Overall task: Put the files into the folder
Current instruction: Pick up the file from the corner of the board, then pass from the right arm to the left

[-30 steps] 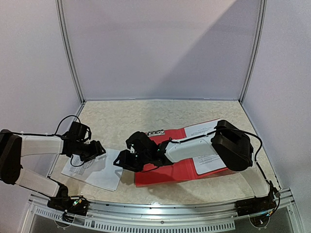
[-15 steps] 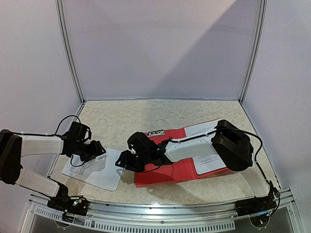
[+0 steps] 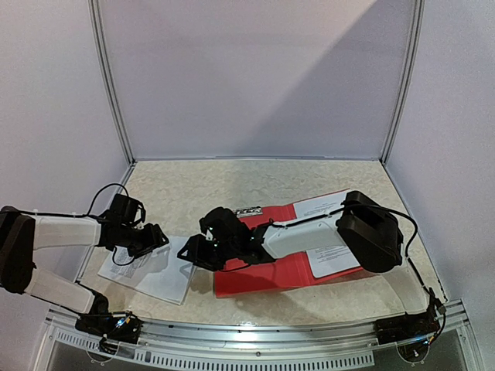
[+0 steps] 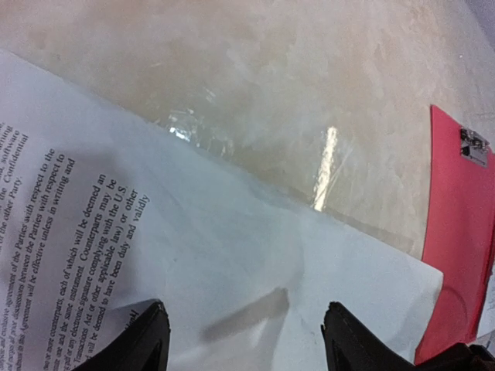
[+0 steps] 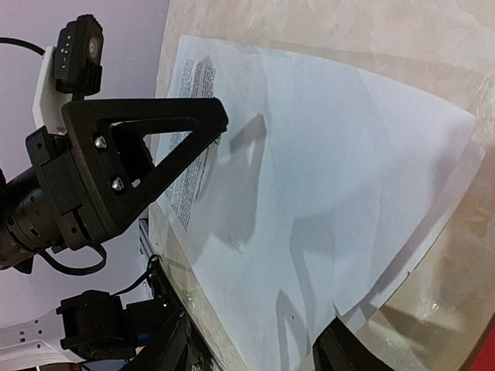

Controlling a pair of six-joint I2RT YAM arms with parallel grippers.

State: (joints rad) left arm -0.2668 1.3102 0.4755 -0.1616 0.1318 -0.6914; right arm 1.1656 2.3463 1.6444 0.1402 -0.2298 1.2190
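On speckled tabletop (image 3: 232, 185): thin white files (image 3: 166, 282), flat red folder (image 3: 263, 278); left claw (image 4: 244, 340), right claw (image 5: 251, 344) parted, empty.

One thin, flat red plastic folder (image 3: 259, 280) lies on the single beige speckled tabletop (image 3: 232, 185), with one small metal clip (image 4: 473, 147) visible on it. The loose pile of white printed paper sheets (image 5: 325, 193) holds at least two, their corners offset, and the further white pages (image 3: 323, 207) on the folder cannot be counted. There are two black two-finger claws, the left claw (image 3: 158, 236) and the right claw (image 3: 192, 253).

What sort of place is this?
Likely a robot test booth: plain walls box in a table, and a left arm and right arm are mounted at its edge.
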